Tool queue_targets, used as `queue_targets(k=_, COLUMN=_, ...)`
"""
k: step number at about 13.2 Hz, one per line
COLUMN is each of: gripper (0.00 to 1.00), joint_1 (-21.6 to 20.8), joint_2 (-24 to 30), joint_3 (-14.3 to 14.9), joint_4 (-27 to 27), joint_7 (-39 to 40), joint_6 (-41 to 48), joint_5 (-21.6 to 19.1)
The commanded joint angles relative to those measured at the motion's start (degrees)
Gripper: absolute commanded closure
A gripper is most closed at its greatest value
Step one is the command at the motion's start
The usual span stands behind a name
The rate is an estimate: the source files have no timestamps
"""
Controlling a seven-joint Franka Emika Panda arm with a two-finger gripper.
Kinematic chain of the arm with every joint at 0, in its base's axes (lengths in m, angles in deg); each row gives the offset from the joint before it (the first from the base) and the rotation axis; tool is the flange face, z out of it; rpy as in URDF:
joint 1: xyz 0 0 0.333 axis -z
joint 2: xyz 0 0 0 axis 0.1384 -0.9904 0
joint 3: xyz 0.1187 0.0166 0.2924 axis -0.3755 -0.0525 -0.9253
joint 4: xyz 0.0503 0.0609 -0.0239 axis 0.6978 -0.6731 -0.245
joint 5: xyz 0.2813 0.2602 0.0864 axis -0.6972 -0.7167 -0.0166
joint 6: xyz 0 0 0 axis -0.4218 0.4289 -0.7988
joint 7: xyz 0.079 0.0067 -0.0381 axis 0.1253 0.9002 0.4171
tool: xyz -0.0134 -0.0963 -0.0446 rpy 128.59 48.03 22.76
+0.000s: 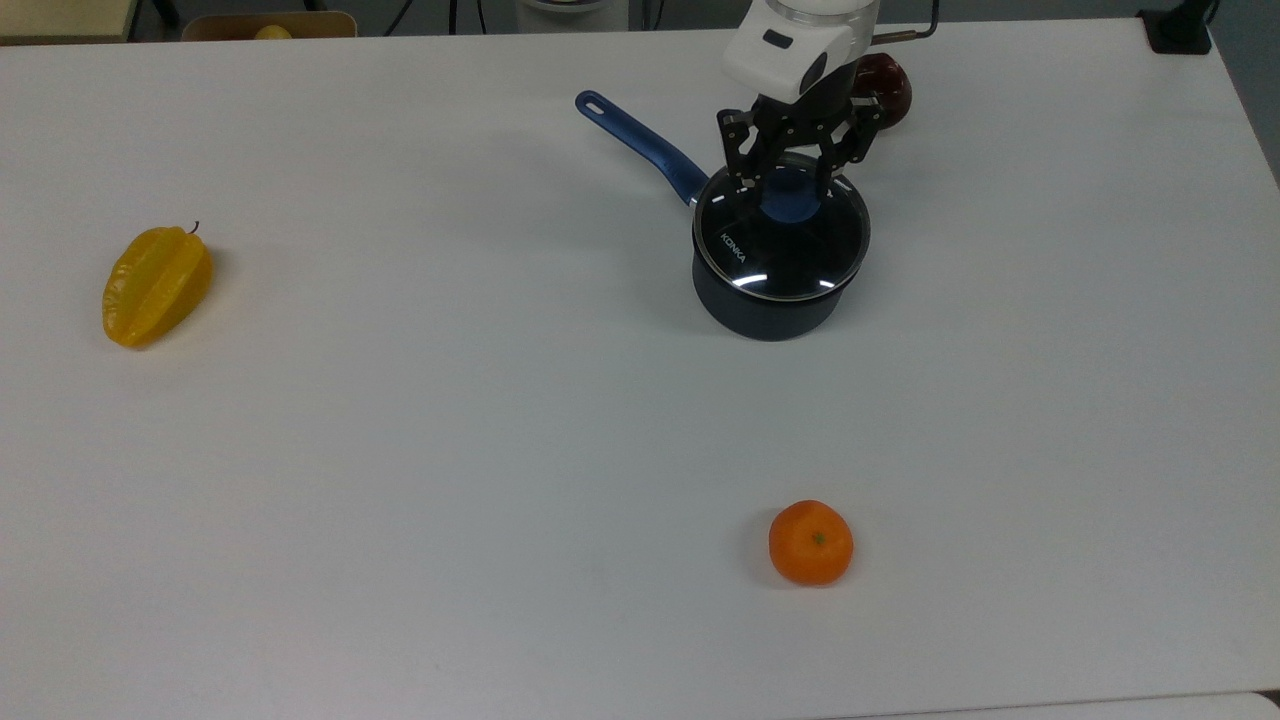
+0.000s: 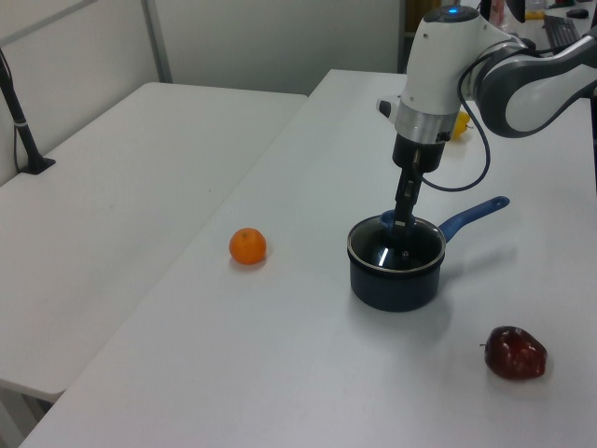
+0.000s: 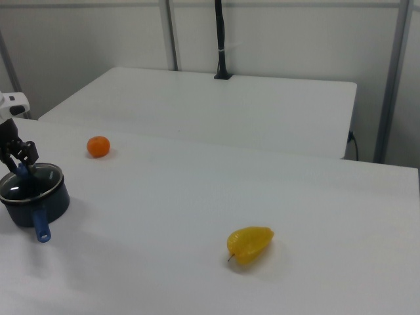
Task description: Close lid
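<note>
The round glass lid (image 1: pixel 780 245) with its blue knob (image 1: pixel 790 195) and white "KONKA" lettering lies flat on the dark saucepan (image 1: pixel 765 310), covering its mouth. The pan's blue handle (image 1: pixel 640 145) points to the top view's upper left. My gripper (image 1: pixel 788 180) hangs straight down over the knob, holding it, one finger on each side of it. In the left view the gripper (image 2: pixel 403 219) stands just above the lid (image 2: pixel 396 247). At the right view's left edge the gripper (image 3: pixel 16 164) is over the lid (image 3: pixel 29 178).
A dark red fruit (image 1: pixel 885 85) sits just behind the pan, partly covered by my wrist. An orange (image 1: pixel 811 542) lies toward the table's front. A yellow starfruit (image 1: pixel 155 285) rests far off on the top view's left. The white table (image 1: pixel 400 450) spreads wide around them.
</note>
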Motion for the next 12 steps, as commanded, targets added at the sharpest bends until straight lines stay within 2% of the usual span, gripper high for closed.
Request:
queue_targets(k=1, gripper=0.59, joint_1=-0.8, joint_2=0.2, joint_3=0.5, joint_4=-0.1, joint_7=-1.9, joint_6=-1.2, joint_5=1.6)
queue_targets(k=11, gripper=0.57, joint_1=-2.1, joint_2=-0.9, joint_3=0.5, joint_4=-0.3, joint_7=-3.7, joint_6=-1.2, joint_5=2.8)
queue_targets(k=12, gripper=0.52, joint_1=-2.0, joint_2=-1.0, joint_3=0.5, joint_4=-0.3, joint_7=-3.7, joint_6=-1.2, joint_5=2.9)
